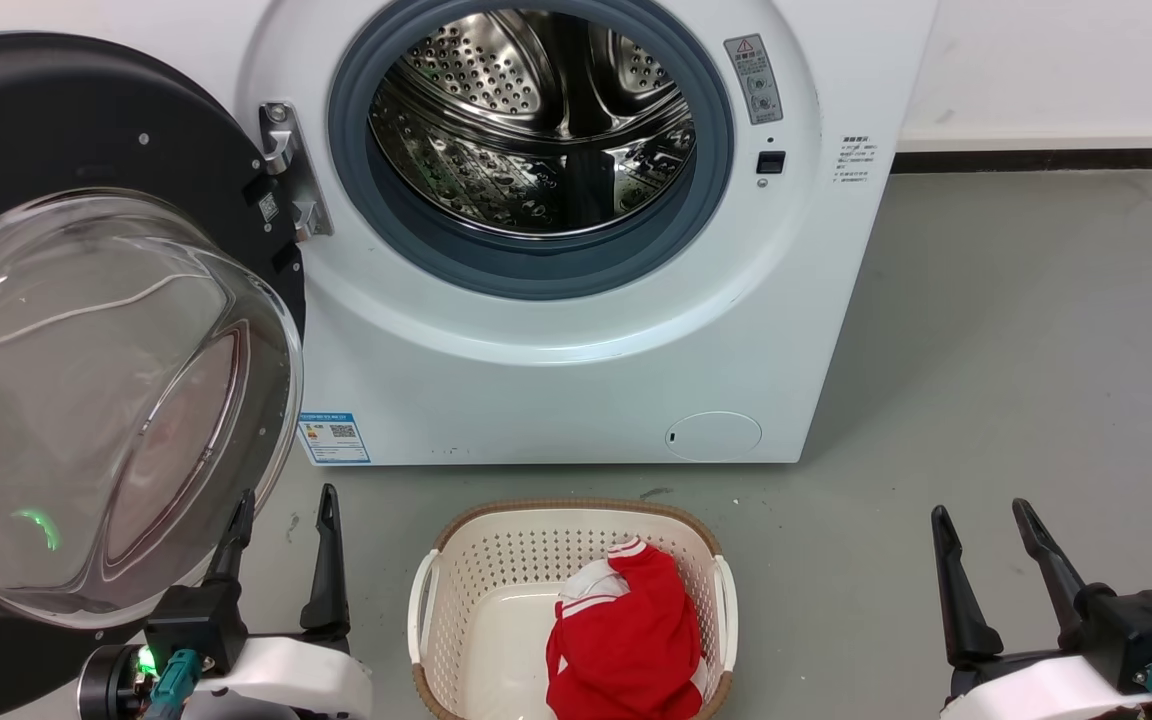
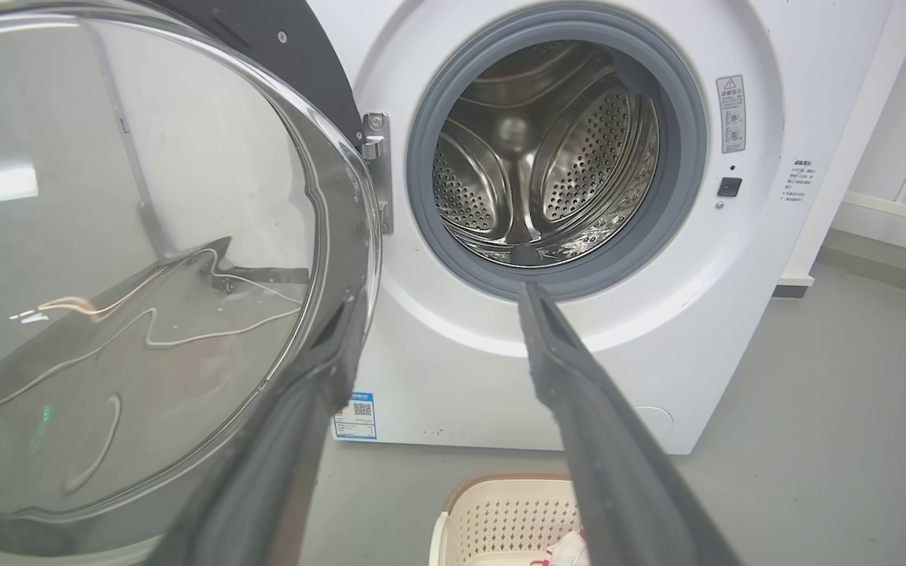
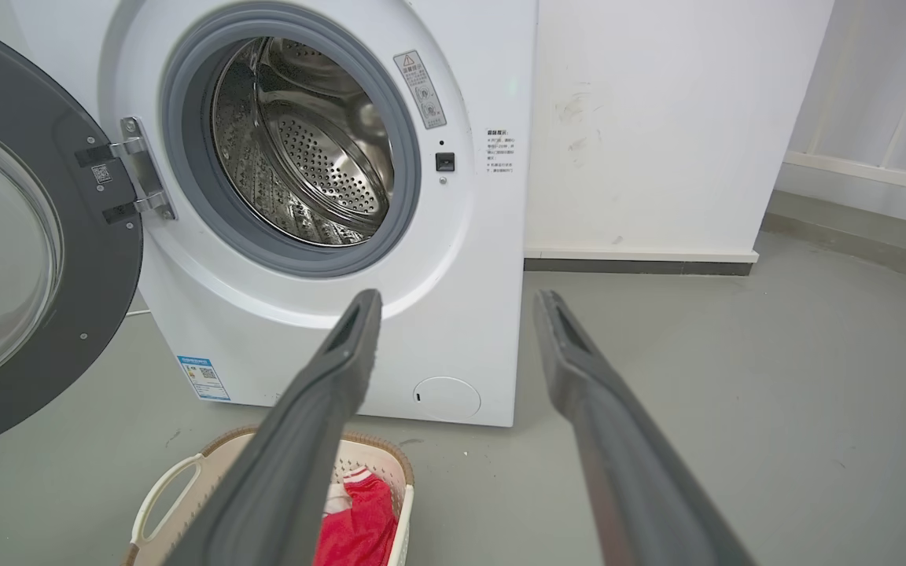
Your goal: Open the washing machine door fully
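Observation:
The washing machine door point(image 1: 66, 130) stands swung out to the left on its metal hinge point(image 1: 288, 170), its clear glass bowl point(image 1: 106, 400) bulging toward me. The door point(image 2: 146, 259) takes up the left of the left wrist view, and its black frame point(image 3: 68, 259) is at the left in the right wrist view. The steel drum point(image 1: 536, 120) is exposed. My left gripper point(image 1: 281, 510) is open at the lower left, one fingertip point(image 2: 343, 330) right against the glass bowl's rim. My right gripper point(image 1: 981, 520) is open at the lower right over bare floor, holding nothing.
A beige perforated laundry basket point(image 1: 456, 590) with a red and white garment point(image 1: 626, 630) sits on the grey floor in front of the white washer point(image 1: 576, 380). A white wall with a dark skirting point(image 1: 1026, 155) runs behind on the right.

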Available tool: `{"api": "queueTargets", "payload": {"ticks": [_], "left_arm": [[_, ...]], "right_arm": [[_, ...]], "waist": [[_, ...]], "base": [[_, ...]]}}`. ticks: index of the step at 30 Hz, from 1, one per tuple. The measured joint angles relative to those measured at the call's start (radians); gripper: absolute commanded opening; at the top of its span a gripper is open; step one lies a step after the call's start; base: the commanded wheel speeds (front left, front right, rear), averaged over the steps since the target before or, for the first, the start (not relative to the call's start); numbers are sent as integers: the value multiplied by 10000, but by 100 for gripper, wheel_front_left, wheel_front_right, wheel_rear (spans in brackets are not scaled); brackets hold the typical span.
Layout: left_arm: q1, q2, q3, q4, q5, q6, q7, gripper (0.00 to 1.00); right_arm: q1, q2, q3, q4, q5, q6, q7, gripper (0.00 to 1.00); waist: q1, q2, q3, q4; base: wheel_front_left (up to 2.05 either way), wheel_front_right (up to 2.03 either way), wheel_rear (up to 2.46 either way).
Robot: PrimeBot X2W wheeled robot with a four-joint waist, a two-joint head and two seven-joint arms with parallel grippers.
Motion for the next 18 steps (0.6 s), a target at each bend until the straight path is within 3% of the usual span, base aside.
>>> {"api": "queueTargets", "payload": {"ticks": [4, 5, 10, 18], "left_arm": [[1, -17, 8, -6, 58, 0, 0, 100], [3, -21, 6, -12, 79, 0, 0, 0], [206, -50, 31, 387, -144, 0, 159, 0], [149, -77, 196, 485, -1760, -107, 589, 0]], "right_arm": [[0, 0, 0, 17, 15, 0, 0, 100], [0, 0, 0, 23, 17, 0, 0, 0], [115, 2, 40, 334, 240, 0, 12, 0], [48, -36, 40, 558, 2036, 0, 240, 0]], "waist": [[0, 0, -9, -10], [0, 0, -10, -14], [0, 0, -5, -12], [0, 0, 16, 2]], "base": [[0, 0, 0], [0, 0, 0], [0, 0, 0], [0, 0, 0]]}}
